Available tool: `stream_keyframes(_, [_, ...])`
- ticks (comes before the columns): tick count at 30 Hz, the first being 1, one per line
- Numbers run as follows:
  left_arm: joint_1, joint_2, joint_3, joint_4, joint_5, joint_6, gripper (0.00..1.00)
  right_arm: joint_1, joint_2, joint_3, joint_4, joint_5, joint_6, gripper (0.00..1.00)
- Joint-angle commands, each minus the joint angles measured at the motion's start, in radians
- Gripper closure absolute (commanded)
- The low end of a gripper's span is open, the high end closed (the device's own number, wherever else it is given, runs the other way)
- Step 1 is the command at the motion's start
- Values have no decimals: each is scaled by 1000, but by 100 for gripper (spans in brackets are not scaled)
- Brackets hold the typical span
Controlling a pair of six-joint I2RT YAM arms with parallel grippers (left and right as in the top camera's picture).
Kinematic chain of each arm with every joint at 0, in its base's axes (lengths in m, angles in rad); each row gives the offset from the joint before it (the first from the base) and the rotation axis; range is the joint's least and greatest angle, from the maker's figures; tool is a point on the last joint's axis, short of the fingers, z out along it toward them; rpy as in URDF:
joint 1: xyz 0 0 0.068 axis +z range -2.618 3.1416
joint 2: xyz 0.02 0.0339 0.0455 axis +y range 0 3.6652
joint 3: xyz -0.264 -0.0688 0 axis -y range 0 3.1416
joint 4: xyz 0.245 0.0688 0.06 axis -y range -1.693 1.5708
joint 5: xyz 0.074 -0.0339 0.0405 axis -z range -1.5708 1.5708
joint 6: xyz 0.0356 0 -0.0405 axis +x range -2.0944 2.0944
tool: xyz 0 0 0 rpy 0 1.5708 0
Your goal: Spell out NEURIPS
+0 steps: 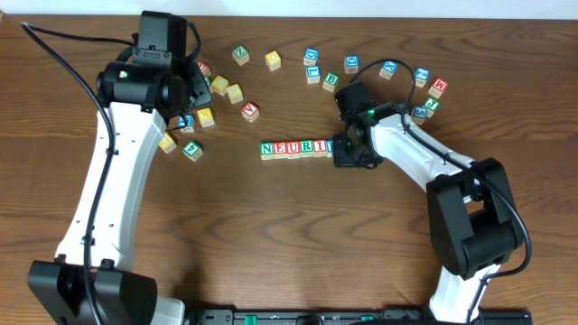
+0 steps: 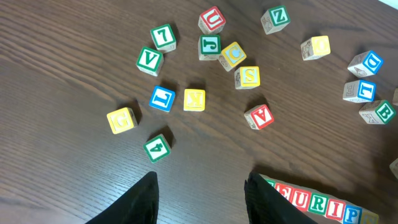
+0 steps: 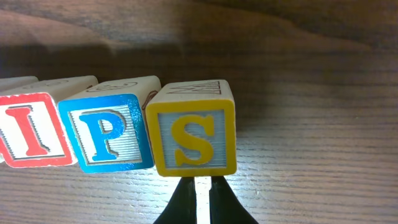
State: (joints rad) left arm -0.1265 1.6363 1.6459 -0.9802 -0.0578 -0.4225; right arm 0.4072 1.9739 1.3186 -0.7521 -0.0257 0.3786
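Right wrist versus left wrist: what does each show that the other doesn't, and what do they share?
Only right wrist: the right gripper, shut just in front of the yellow S cube beside the blue P cube. Only left wrist: the scattered spare cubes and the left gripper, open and empty. Both: that S cube, the P cube and the red I cube beside it.

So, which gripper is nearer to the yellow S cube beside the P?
Right. The right gripper sits shut at the S cube, at the end of the row; the left gripper hangs open far off, above the scattered cubes.
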Motion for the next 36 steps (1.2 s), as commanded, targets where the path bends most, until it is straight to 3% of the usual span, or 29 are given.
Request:
stream_keyframes(1, [-2,11,-7,-2,-2,-10,56,5,9,-6,11,17,-18,96])
stream_keyframes(25, [-4,11,-7,-10,-2,-10,56,2,6,11,-16,-27,-36,99])
stream_keyframes(36, [-4,11,-7,-12,-2,-10,56,11,7,13,-9,-61,-67,95])
